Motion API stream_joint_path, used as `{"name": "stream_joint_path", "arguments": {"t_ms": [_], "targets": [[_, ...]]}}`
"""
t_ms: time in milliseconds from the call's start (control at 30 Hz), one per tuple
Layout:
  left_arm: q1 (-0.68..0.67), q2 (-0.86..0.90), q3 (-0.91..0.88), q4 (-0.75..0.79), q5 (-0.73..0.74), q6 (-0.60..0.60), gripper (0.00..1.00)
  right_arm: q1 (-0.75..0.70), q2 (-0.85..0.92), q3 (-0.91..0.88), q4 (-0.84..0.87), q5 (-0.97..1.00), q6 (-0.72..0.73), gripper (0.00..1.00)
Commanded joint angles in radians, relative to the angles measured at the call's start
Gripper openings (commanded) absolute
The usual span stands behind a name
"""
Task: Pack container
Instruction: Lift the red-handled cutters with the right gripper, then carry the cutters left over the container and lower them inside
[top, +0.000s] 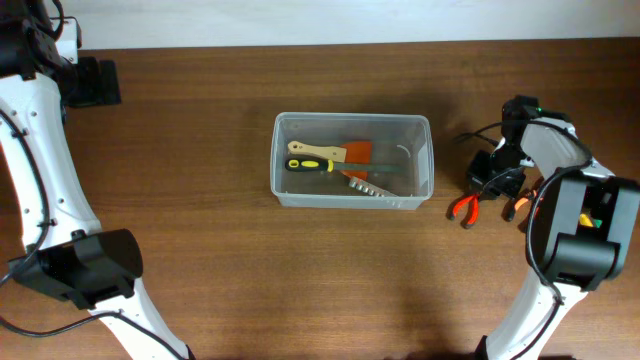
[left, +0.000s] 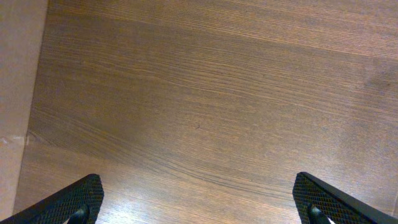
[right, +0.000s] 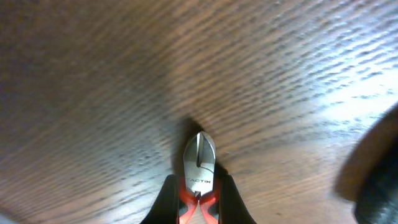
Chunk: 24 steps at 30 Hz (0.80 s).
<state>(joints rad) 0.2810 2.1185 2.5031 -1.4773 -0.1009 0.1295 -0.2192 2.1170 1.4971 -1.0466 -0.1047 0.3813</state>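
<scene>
Overhead, the right gripper (top: 497, 182) sits low over the wooden table (top: 200, 150). Its two fingers (right: 166, 200) are pressed against the red handles of the diagonal cutters (right: 200, 163), whose steel nose points forward, away from the wrist. The clear plastic container (top: 351, 122) stands well to this gripper's left. It holds a yellow-and-black-handled file (top: 312, 165) and other hand tools. The left gripper (left: 199, 211) is far off beyond the container, its fingers spread wide over bare wood.
</scene>
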Motion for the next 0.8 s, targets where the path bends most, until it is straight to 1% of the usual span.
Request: {"name": "stream_joint_path", "arguments": {"t_ms": [0,133,467,633,767], "targets": [[0.003,0.005,-0.002,-0.001,0.018,-0.012,0.99,0.002,0.035,0.063,-0.048,0.085,-0.011,0.06],[0.003,0.005,-0.002,-0.001,0.018,-0.012,0.99,0.002,0.033,0.182,-0.137,0.095,-0.063,0.07],[0.003,0.005,-0.002,-0.001,0.018,-0.012,0.99,0.021,0.03,0.533,-0.37,0.087,-0.079,0.06],[0.003,0.005,-0.002,-0.001,0.018,-0.012,0.99,0.09,0.027,0.736,-0.483,0.062,-0.143,0.06],[0.003,0.005,-0.002,-0.001,0.018,-0.012,0.99,0.19,0.027,0.898,-0.534,0.06,-0.206,0.06]]}}
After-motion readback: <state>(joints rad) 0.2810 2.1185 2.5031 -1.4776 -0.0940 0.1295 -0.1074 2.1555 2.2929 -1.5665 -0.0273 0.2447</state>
